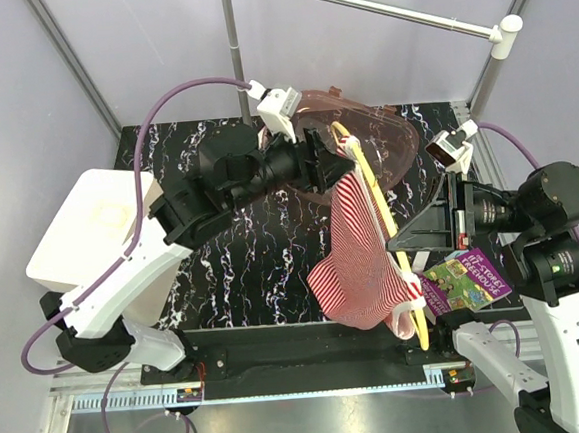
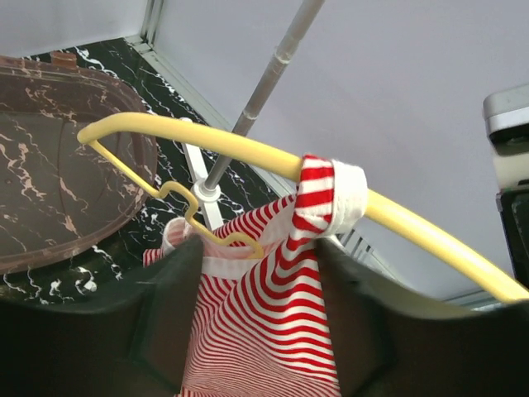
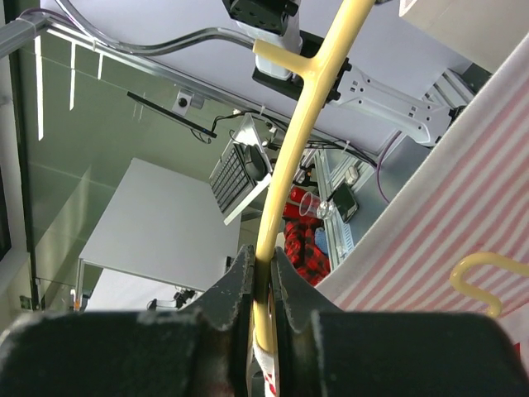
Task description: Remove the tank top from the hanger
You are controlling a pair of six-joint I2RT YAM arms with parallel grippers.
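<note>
The right gripper (image 1: 400, 243) is pinching the hanger (image 1: 364, 173) partway along its yellow length. In the right wrist view its 2 fingers (image 3: 241, 285) are squeezed tight against the yellow bar, with no gap showing on either side of it.

The hanger is being held up above the black marbled tabletop (image 1: 234, 271). In the top view it is running lengthwise from the far middle down toward the near right. The tank top (image 1: 358, 261) is still sitting on it, its red-and-white stripes drooping to the left of the yellow bar. 1 white-trimmed strap (image 2: 331, 194) is looping snugly over the hanger's upper arm in the left wrist view.

The left gripper (image 1: 333, 163) is reaching in at the far end of the hanger, right by that strap. Its 2 dark fingers (image 2: 165, 331) are standing well apart, and the striped fabric is hanging in the space between them. I cannot tell whether they are pressing on the cloth at all.

Just behind the left gripper a translucent brownish tub (image 1: 384, 139) is sitting on the tabletop. A colourful picture book (image 1: 465, 281) is lying near the right arm, and a white box (image 1: 75, 228) is sitting off to the left. A grey metal rail (image 1: 374, 9) is crossing overhead at the back.
</note>
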